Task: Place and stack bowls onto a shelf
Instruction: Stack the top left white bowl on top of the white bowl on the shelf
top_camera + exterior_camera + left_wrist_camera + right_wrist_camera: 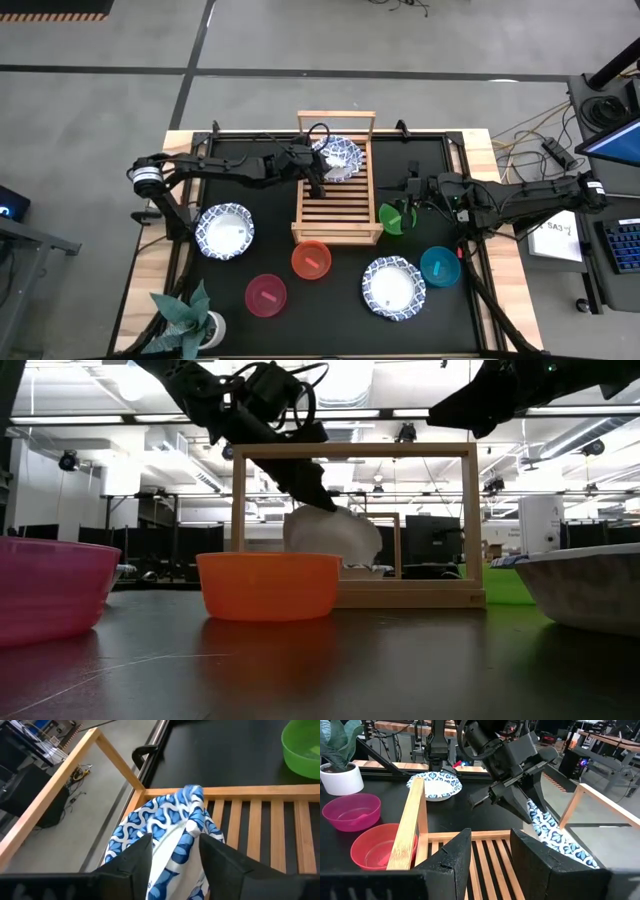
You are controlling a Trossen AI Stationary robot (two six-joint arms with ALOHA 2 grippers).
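The wooden slatted shelf [335, 205] stands mid-table, its taller frame rail at the far end. My left gripper [320, 185] reaches in from the left and is shut on a white bowl with a blue pattern [342, 157] over the shelf's far end. That bowl also shows in the low view [330, 535] and the right wrist view [547, 832]. My right gripper [408, 205] is open and empty just right of the shelf, over the green bowl [392, 218], which stands on the mat. My left gripper pinches the patterned bowl at its rim [187, 827] between its two fingers. The fingers [520, 795] slant down from the table's left. The bowl hangs steeply tilted below them over the slats. I cannot tell whether its lower edge touches the shelf.
On the black mat stand a patterned bowl [225, 230] at the left and another [393, 288] at the near right. An orange-red bowl [311, 260], a magenta bowl [266, 295] and a teal bowl [439, 265] stand near. A potted plant [190, 320] is at the near left corner.
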